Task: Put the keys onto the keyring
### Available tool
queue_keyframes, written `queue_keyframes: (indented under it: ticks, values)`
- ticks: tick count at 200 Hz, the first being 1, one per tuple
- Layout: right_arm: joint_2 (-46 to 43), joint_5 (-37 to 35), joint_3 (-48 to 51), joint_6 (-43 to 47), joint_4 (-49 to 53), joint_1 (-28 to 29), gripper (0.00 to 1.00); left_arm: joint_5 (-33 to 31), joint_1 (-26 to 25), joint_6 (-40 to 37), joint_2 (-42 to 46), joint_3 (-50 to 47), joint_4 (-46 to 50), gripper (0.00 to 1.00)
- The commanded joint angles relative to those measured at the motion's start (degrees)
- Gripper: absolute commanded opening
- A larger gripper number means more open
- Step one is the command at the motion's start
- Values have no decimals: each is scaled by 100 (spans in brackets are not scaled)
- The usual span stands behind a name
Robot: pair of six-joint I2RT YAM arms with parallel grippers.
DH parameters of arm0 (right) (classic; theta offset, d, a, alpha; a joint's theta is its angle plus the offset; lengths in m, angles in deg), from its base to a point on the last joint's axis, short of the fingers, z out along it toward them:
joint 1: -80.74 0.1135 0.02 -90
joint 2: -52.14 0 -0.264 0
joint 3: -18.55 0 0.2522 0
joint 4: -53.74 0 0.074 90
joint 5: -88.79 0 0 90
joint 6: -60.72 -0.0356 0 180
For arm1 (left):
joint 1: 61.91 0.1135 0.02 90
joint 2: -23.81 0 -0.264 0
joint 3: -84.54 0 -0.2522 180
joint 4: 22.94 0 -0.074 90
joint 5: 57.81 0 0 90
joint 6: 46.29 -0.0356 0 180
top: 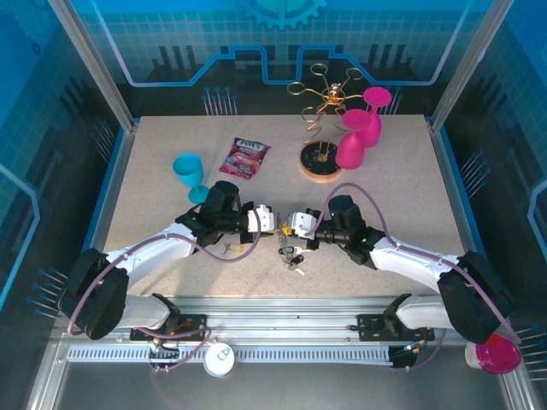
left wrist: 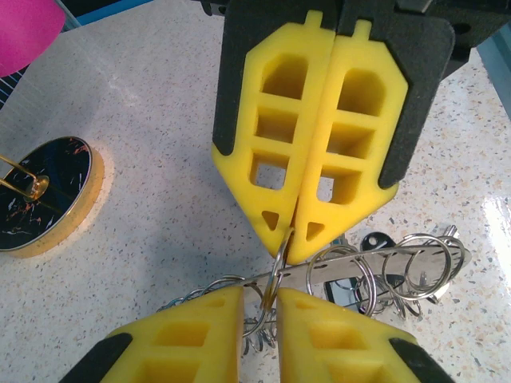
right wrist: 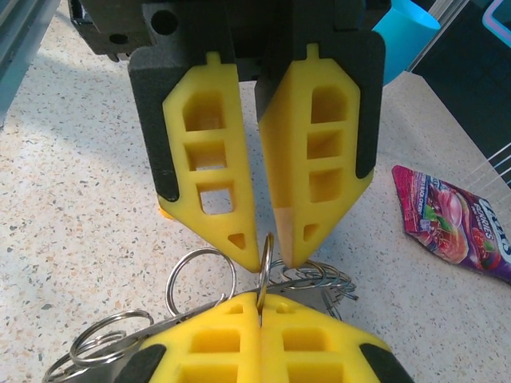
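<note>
A bunch of grey split rings, the keyring (left wrist: 415,267), lies strung on a flat metal strip between both grippers at the table's middle (top: 289,239). One thin ring (left wrist: 281,259) (right wrist: 265,255) stands edge-on. My right gripper (right wrist: 261,299) (left wrist: 289,239) (top: 295,225) is shut on that ring. My left gripper (left wrist: 261,295) (right wrist: 271,257) (top: 273,224) faces it tip to tip, open, its fingers either side of the same ring without squeezing it. A black key head (left wrist: 375,239) shows behind the rings, and small dark keys (top: 293,256) lie just below the grippers.
A round wooden rack base (top: 320,162) (left wrist: 48,199) with a gold wire rack and two pink glasses (top: 363,128) stands at the back right. A blue cup (top: 190,171) (right wrist: 403,32) and a snack packet (top: 244,157) (right wrist: 455,215) sit at the back left.
</note>
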Motion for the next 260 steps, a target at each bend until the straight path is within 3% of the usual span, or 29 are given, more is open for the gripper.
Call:
queue_keyframes:
  ticks: [1, 37, 52, 61, 67, 105, 134, 160, 260]
  values:
    - [36, 138, -94, -56, -312, 36, 0, 280, 33, 67, 77, -21, -163, 14]
    - [5, 92, -84, -51, -313, 41, 0, 307, 37, 59, 95, -7, -84, 1]
    - [-55, -27, 50, -232, -605, 21, 0, 349, 37, 80, 112, -31, -110, 0]
    - [-137, -80, 243, -487, -1036, -61, 16, 389, 43, 149, 117, -70, -191, 0]
    - [-161, -60, 353, -627, -1266, -119, 21, 428, 53, 207, 130, -117, -282, 0]
    - [-51, 537, 878, -1367, -2473, -597, 27, 669, 110, 722, 141, -455, -1144, 0]
    - [202, 1003, 950, -1403, -3017, -660, 26, 759, 134, 957, 121, -601, -1508, 0]
    - [371, 1250, 794, -1324, -2847, -632, 26, 796, 138, 1164, 86, -706, -1845, 0]
    - [870, 1511, 475, -1390, -3066, -516, 18, 834, 140, 1294, 3, -823, -2109, 0]
